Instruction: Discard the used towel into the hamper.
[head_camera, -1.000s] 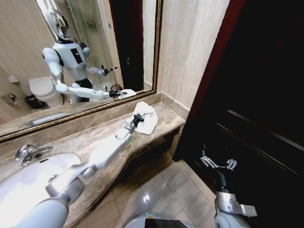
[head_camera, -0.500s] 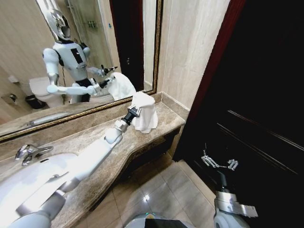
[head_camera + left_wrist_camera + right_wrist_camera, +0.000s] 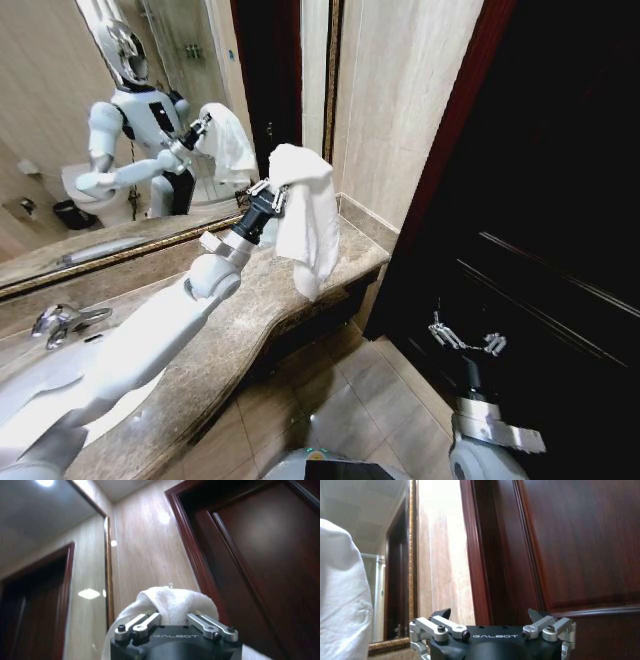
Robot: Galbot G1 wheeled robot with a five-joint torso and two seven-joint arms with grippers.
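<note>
The used towel (image 3: 305, 215) is white and hangs in folds above the right end of the marble counter (image 3: 250, 290). My left gripper (image 3: 270, 192) is raised over the counter and shut on the towel's top. In the left wrist view the towel (image 3: 172, 600) bulges between the fingers (image 3: 142, 623) of the left gripper (image 3: 172, 620). My right gripper (image 3: 465, 340) hangs low by the dark door, open and holding nothing. In its own wrist view the right gripper (image 3: 489, 614) has its jaws spread, and the towel (image 3: 340, 592) shows at the edge. The hamper is out of view.
A white sink (image 3: 30, 390) and chrome faucet (image 3: 60, 320) sit at the counter's left end. A gold-framed mirror (image 3: 150, 120) backs the counter. A dark wooden door (image 3: 540, 200) stands on the right. Tiled floor (image 3: 350, 400) lies below.
My left gripper has lifted the towel off the counter, up and slightly toward me; it now hangs in the air. The right arm has barely moved.
</note>
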